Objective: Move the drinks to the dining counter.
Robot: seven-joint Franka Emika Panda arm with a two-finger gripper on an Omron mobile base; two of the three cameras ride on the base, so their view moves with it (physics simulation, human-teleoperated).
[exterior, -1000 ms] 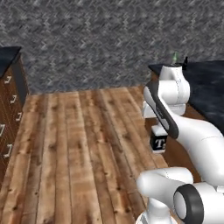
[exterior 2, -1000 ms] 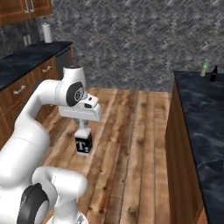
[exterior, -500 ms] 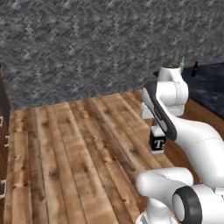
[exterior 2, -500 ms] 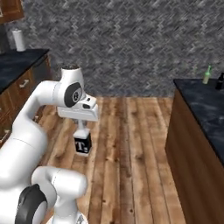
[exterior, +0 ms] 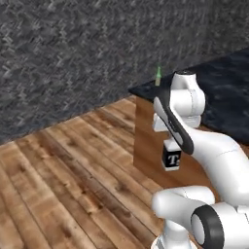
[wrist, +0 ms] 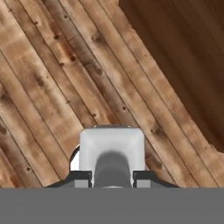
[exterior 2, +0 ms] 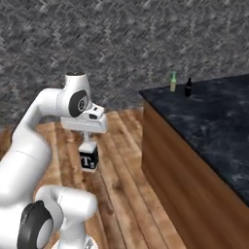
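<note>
The gripper (exterior: 171, 142) points down, closed on the white cap of the square clear bottle (exterior: 171, 157) with a black "T" label, hanging below the jaws above the wooden floor (exterior: 63, 180). Behind the jaws stands the dining counter (exterior: 223, 92); far beyond them, a slim green bottle (exterior: 158, 76) upright near its corner

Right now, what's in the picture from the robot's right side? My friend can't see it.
The white robot arm's gripper holds a square bottle with a "T" label by its cap, above the wooden floor. To its right stands a dark marble counter, with a green bottle and a black bottle at its far end.
</note>
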